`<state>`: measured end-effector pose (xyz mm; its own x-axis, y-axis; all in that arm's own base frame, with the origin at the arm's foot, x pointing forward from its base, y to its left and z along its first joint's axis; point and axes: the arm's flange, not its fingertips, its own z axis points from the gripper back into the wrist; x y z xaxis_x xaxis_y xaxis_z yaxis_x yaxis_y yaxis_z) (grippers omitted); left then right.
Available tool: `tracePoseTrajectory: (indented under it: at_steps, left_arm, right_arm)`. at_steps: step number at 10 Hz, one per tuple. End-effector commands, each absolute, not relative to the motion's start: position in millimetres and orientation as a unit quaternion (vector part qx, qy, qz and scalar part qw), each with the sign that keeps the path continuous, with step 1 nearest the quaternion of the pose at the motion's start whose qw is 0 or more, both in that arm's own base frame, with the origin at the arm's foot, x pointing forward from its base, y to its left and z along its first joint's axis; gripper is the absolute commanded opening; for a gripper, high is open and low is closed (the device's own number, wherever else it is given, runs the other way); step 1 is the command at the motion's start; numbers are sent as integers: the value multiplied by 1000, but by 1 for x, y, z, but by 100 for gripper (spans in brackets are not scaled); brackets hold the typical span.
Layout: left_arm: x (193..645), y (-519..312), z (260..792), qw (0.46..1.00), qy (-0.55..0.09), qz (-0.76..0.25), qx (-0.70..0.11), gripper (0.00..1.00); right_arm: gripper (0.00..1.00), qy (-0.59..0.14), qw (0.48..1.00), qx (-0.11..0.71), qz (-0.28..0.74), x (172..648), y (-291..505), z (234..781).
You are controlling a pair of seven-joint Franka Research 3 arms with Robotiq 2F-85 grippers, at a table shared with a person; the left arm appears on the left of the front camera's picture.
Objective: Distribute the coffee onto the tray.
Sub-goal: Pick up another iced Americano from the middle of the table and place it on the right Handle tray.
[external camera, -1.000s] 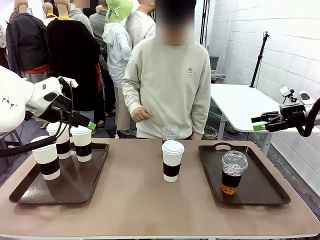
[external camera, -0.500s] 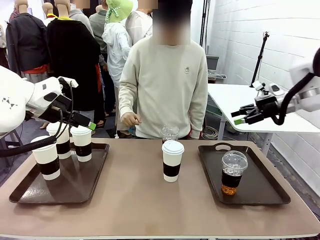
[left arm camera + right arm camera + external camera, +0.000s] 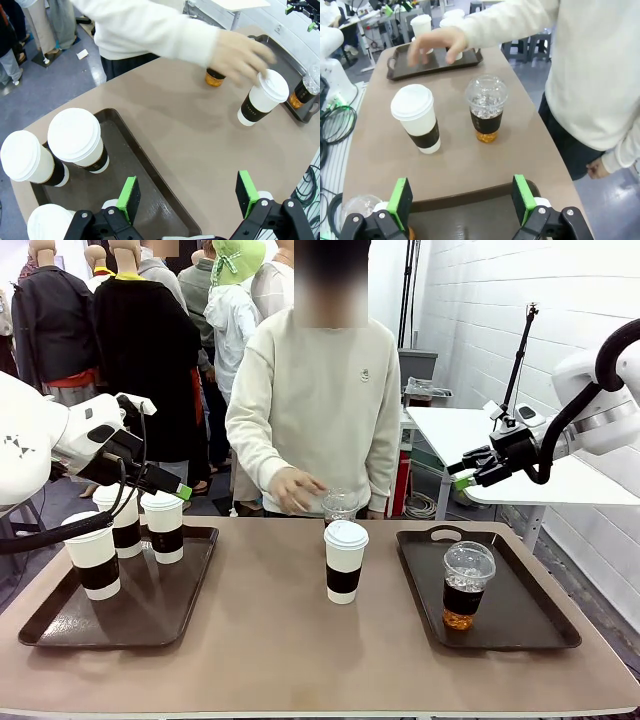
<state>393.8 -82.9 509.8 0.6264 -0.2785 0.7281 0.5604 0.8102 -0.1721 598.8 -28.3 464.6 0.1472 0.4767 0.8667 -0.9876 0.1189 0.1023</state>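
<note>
A big brown desk (image 3: 270, 650) holds all the things. A person (image 3: 320, 400) in a pale jumper stands at its far side. A white side table (image 3: 480, 440) stands farther back on the right.

Two dark trays lie on the desk, one at each end. The left tray (image 3: 60, 625) has three tall paper cups (image 3: 163, 527) standing on its back left part. The right tray (image 3: 525, 625) has one clear cup (image 3: 467, 585) of dark drink standing near its middle.

On the bare desk between the trays stands the middle paper cup (image 3: 345, 562). Just behind it, by the far edge, is the second clear cup (image 3: 340, 505). The person's hand (image 3: 297, 490) reaches over that cup and is in the way there. The hand is blurry, so I cannot tell if it touches the cup.

The left claw (image 3: 187, 195) hangs over the left tray, close above the paper cups. It is spread wide and has nothing in it. The right claw (image 3: 461, 199) is up in the air over the back part of the right tray, well apart from the cups. It is spread wide too, with nothing in it.
</note>
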Motion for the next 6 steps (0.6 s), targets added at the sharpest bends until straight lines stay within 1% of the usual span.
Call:
tracePoseTrajectory:
  at_steps: [1,2,4,6]
  left_arm:
    - [395,-81,509,880,-360,-240,-196,100]
    - [395,-81,509,880,-360,-240,-196,100]
    - [395,-81,509,880,-360,-240,-196,100]
    - [395,-81,509,880,-360,-240,-196,100]
  right_arm:
    - [100,-353,663,371,546,597,-30,463]
    - [100,-348,662,367,553,599,-28,465]
    - [100,-342,647,372,572,607,5,456]
    - [100,-330,642,374,582,614,21,451]
